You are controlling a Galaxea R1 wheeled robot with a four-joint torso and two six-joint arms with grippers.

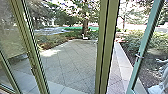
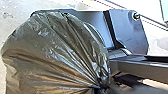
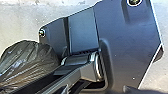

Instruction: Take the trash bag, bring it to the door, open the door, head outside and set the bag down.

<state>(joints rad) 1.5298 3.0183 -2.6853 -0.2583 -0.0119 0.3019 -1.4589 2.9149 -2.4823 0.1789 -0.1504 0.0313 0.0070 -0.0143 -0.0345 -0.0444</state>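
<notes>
The trash bag (image 2: 50,55), dark and shiny, hangs full in the left wrist view. Its plastic is drawn together into a tight neck, where my left gripper (image 2: 100,88) is closed on it. Part of the same bag (image 3: 27,62) shows beside the robot's base in the right wrist view. In the head view a glass door (image 1: 147,35) with a greenish frame and a metal handle stands at an angle on the right. How my right gripper stands cannot be made out.
Olive door posts (image 1: 105,50) rise at the middle, with another framed glass panel (image 1: 15,37) at left. Beyond lies paving (image 1: 70,62), with a tree (image 1: 85,27) and planting behind. A pale, unclear shape (image 1: 157,89) is at lower right.
</notes>
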